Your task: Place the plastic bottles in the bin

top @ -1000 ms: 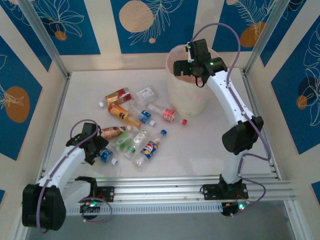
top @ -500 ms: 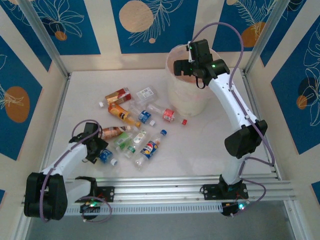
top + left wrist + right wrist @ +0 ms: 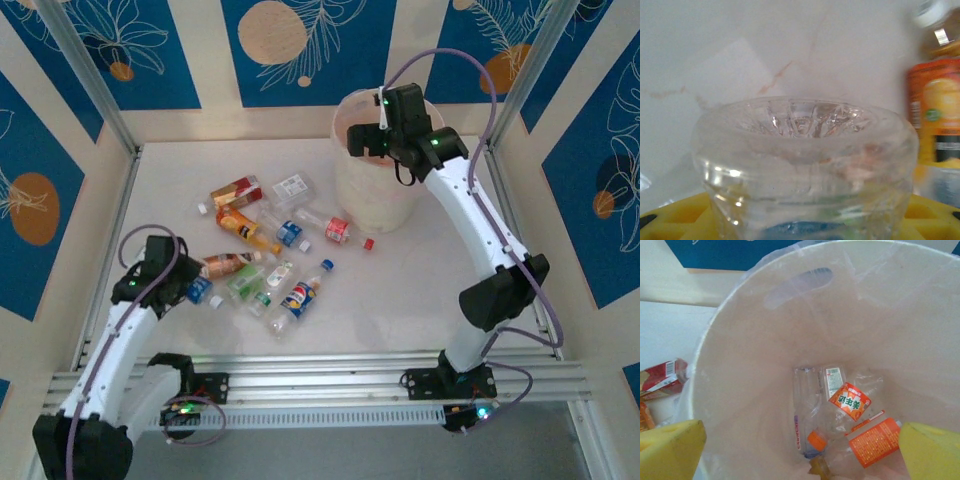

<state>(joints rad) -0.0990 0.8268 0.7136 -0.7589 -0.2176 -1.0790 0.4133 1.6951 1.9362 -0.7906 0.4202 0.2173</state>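
Left wrist view: my left gripper (image 3: pixel 802 222) has just clamped a clear bottle (image 3: pixel 805 150), so the bin (image 3: pixel 372 203) comes next.

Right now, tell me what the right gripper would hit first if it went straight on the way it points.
The right gripper, open, points down into the bin. What it would meet first, straight on, is unclear, as is how deep the crushed bottles lying at the bottom are.
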